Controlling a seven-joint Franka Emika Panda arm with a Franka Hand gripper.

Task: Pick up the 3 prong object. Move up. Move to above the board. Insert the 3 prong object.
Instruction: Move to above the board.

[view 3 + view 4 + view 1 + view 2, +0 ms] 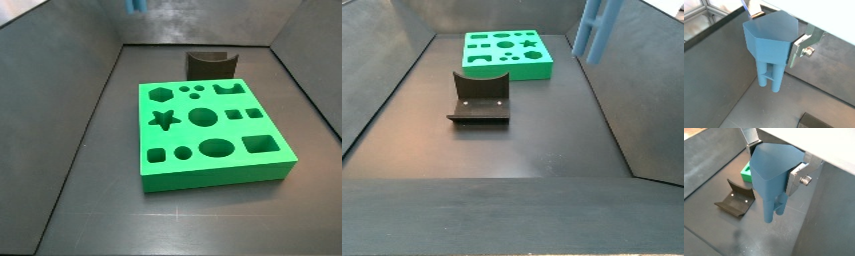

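My gripper [774,32] is shut on the 3 prong object [767,47], a light-blue piece with a blocky head and long prongs pointing down. Both wrist views show silver fingers [796,176] pressed on either side of its head, gripper [774,160]. The piece hangs high above the dark floor. In a side view the 3 prong object [593,30] is raised beside the board [509,52], off to one side of it. Only its tip [134,5] shows at the edge of a side view. The bright green board [207,130] lies flat with many cut-out holes; a corner of the board [746,173] shows behind the piece.
The dark fixture [480,95] stands on the floor next to the board, also visible as fixture [210,64] and fixture [734,200]. Grey walls [80,100] enclose the work floor on all sides.
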